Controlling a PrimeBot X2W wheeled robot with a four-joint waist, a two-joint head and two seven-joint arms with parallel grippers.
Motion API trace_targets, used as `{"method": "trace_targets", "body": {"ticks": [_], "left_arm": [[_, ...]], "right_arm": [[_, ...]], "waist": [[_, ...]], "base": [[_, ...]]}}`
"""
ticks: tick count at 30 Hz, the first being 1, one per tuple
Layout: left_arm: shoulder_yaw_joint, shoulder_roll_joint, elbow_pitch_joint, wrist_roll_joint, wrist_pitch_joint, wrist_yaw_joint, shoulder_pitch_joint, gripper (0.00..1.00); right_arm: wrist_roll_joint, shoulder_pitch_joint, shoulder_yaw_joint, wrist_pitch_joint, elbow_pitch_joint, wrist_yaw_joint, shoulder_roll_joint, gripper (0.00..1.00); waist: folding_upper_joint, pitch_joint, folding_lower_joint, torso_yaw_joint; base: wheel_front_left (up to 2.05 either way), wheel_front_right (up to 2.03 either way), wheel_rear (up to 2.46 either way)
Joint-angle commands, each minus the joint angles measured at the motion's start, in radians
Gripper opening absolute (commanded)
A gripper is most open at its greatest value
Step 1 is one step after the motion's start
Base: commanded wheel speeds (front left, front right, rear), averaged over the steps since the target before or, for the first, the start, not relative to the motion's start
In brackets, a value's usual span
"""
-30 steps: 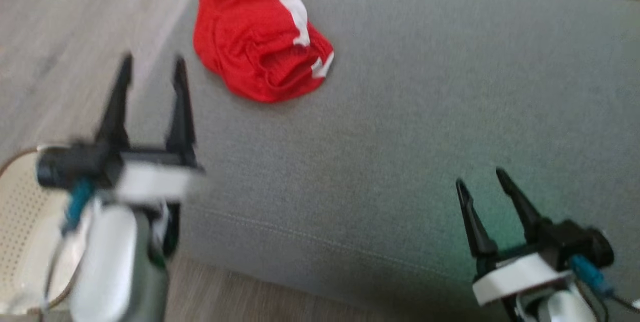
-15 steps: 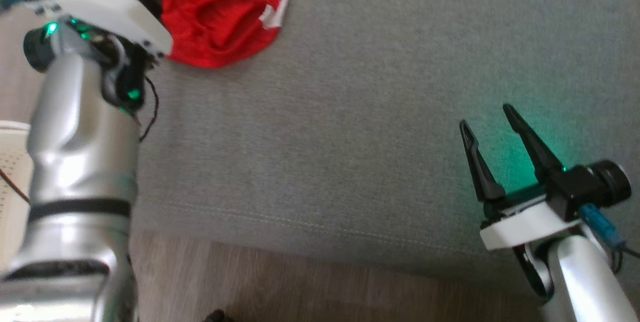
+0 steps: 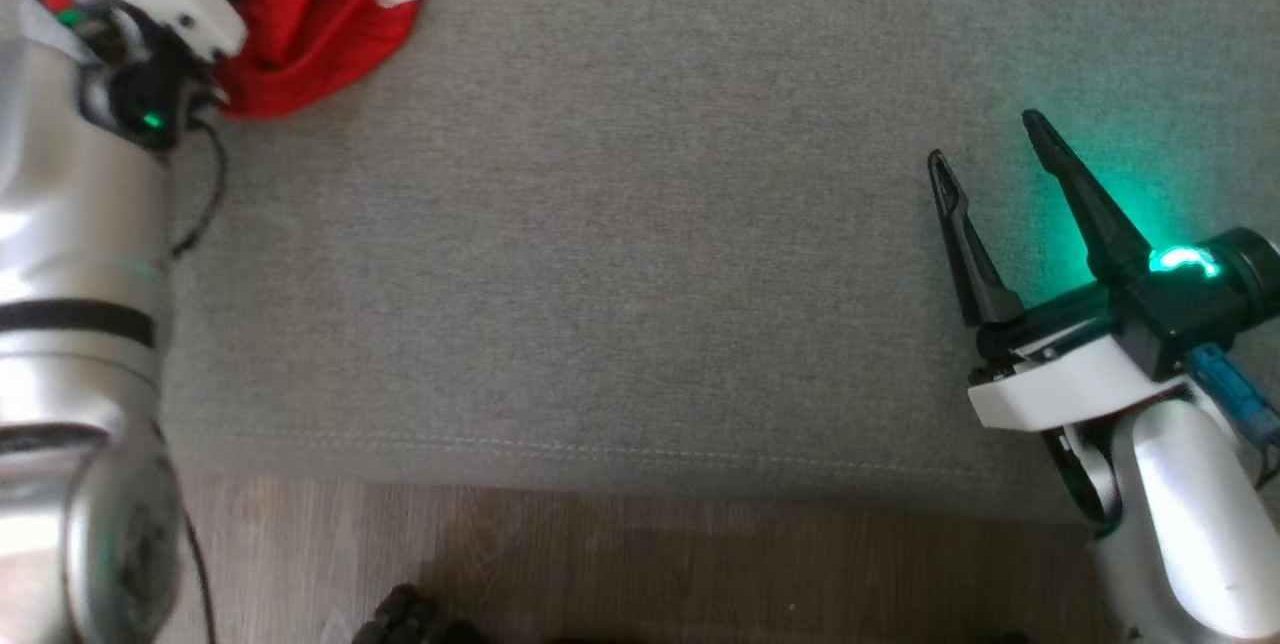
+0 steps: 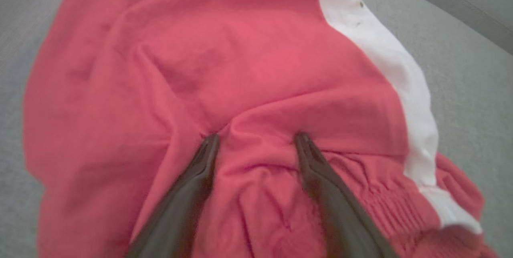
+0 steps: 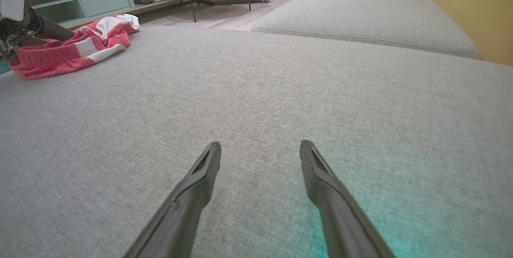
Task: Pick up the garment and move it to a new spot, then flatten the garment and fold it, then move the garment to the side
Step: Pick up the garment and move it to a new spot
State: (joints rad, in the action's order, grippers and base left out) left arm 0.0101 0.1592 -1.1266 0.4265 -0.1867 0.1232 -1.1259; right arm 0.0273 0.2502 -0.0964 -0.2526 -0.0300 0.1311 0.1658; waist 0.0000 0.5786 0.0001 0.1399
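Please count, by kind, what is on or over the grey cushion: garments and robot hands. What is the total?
Red garment: 1
Robot hands: 2 (left hand, right hand)
Total: 3

Red garment white-striped, grey cushion

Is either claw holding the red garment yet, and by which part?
Nothing yet. The left claw is open, tips pressing into the red garment; the right claw is open over the sofa.
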Motion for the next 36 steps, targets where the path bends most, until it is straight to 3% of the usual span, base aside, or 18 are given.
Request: {"method": "trace_targets", "body": {"ticks": [1,10,11,12,19,24,30,36], "left_arm": [[0.006,0.054,-0.002,-0.002,-0.023,0.001,-0.015,1.00],[-0.012,0.076,-0.092,0.004,-0.026,0.004,-0.014,1.00],[-0.016,0.079,-0.093,0.003,-0.015,0.004,-0.013,0.04],[-0.022,0.083,-0.092,0.001,-0.001,0.005,-0.011,0.00],[-0.112,0.106,0.027,-0.003,0.211,0.007,-0.008,0.00],[-0.262,0.142,0.168,0.020,0.335,0.007,-0.008,0.00],[-0.401,0.184,0.310,0.048,0.384,0.007,-0.022,0.00],[-0.559,0.226,0.478,0.072,0.366,0.007,-0.021,0.00]], "right_arm": [[-0.004,0.009,-0.024,-0.009,0.038,0.000,0.003,1.00],[-0.005,0.038,-0.034,-0.009,0.040,0.000,-0.009,1.00],[-0.005,0.039,-0.034,-0.009,0.039,0.000,-0.010,1.00],[-0.005,0.040,-0.034,-0.009,0.039,0.000,-0.011,1.00],[-0.002,0.031,-0.032,-0.009,0.029,0.000,-0.021,1.00],[0.008,0.017,-0.031,-0.009,0.021,0.000,-0.037,1.00],[0.022,0.002,-0.036,-0.009,0.014,0.000,-0.063,1.00],[0.038,-0.012,-0.036,-0.009,0.016,0.000,-0.093,1.00]], "waist": [[0.0000,0.019,-0.0001,-0.018],[0.0000,0.026,-0.0001,-0.042],[0.0000,0.023,-0.0001,-0.044],[0.0000,0.019,-0.0001,-0.045],[0.0000,-0.029,-0.0001,-0.040],[0.0000,-0.098,-0.0001,-0.036],[0.0000,-0.171,-0.0001,-0.062],[0.0000,-0.238,-0.0001,-0.146]], "base": [[0.00,0.00,0.00],[0.00,0.00,0.00],[0.00,0.00,0.00],[0.00,0.00,0.00],[0.00,0.00,0.00],[0.00,0.00,0.00],[0.00,0.00,0.00],[0.00,0.00,0.00]]}}
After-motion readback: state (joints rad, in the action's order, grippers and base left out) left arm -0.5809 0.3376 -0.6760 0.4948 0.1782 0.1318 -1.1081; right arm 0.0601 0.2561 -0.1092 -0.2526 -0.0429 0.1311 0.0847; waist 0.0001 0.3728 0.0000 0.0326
